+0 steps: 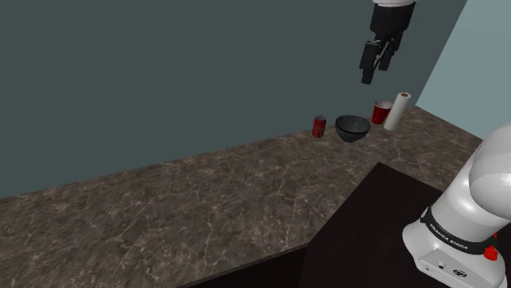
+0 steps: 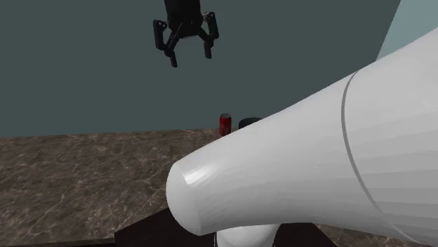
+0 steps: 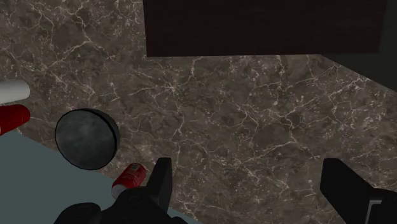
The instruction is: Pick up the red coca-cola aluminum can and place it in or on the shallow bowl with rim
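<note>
Counter point(image 1: 164, 204) bowl point(image 2: 246, 123) half-hidden behind arm point(image 2: 316, 154)

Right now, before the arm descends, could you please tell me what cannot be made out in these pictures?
Second exterior view: the big white arm link hides most of the dark round bowl.
Wrist view: the edge cuts off the red cup and the white cylindrical roll; the open black two-finger gripper covers one end of the small red can.
Shoulder view: the can's lettering is too small to read.
</note>
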